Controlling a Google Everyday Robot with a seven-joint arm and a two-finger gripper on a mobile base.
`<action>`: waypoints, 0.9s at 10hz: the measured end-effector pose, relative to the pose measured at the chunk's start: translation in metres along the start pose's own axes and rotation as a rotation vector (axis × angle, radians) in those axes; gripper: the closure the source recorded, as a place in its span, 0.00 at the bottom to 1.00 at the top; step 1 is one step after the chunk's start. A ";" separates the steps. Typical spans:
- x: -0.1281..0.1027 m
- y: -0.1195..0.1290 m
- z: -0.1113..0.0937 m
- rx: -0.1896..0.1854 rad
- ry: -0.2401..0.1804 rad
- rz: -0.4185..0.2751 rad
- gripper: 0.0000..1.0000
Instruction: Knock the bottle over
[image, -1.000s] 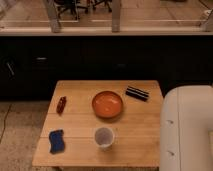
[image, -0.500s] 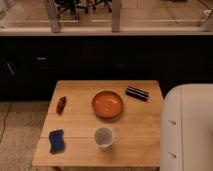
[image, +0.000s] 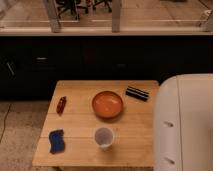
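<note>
Light wooden square table (image: 75, 150) sits centre frame. Bulky white robot arm (image: 185, 125) at three o'clock, gripper out of shot, can't tell its state. Round orange bowl (image: 107, 104) mid-table; clear plastic bottle (image: 104, 138) upright at its six o'clock; blue sponge (image: 56, 140) at eight.

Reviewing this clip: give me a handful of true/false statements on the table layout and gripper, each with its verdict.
1. The orange bowl sits near the middle of the wooden table. True.
2. The blue sponge lies at the table's back right. False: front left.
3. The clear cup stands in front of the bowl. True.
4. The gripper holds the cup. False: no gripper is in view; only the robot's white body shows at right.
5. The dark striped packet lies inside the bowl. False: beside it, to the right.
</note>
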 end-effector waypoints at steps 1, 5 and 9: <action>-0.019 -0.007 0.001 -0.012 -0.006 -0.038 0.98; -0.063 -0.026 0.003 -0.045 -0.028 -0.107 0.98; -0.031 -0.025 -0.005 -0.039 -0.082 -0.074 0.98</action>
